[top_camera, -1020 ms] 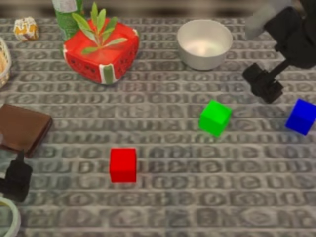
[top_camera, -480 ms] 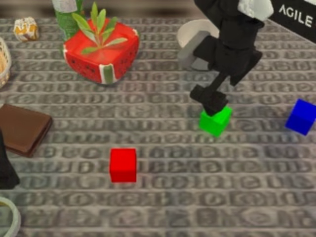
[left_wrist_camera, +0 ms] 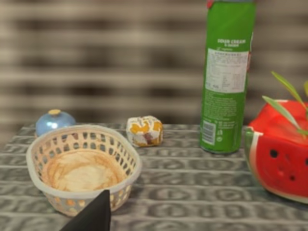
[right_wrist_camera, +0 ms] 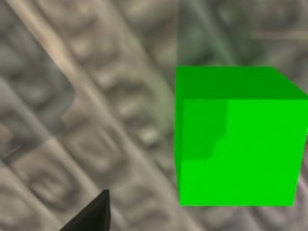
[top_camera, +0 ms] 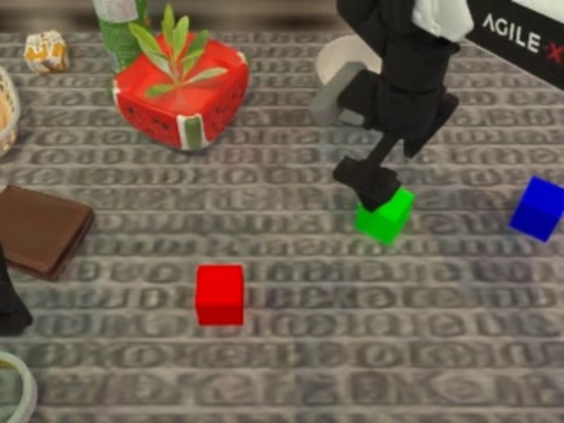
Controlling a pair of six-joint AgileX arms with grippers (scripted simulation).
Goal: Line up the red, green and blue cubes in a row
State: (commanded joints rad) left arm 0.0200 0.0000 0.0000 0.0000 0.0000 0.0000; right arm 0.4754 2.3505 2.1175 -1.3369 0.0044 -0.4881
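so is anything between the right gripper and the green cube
Nothing visible. The right gripper is directly over the green cube, and the right wrist view shows only bare table beside the cube. The left arm is parked at the table's left edge.

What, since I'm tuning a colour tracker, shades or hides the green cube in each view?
Top view: the right claw overlaps the green cube's upper-left corner. Right wrist view: a darker shadow patch crosses one cube face. Left wrist view: cube absent; left claw parked at the top view's left edge.

Right arm [top_camera: 515, 35] reads "AGILE" (cut off); green can [left_wrist_camera: 227, 77] seemingly "SOUR CREAM"
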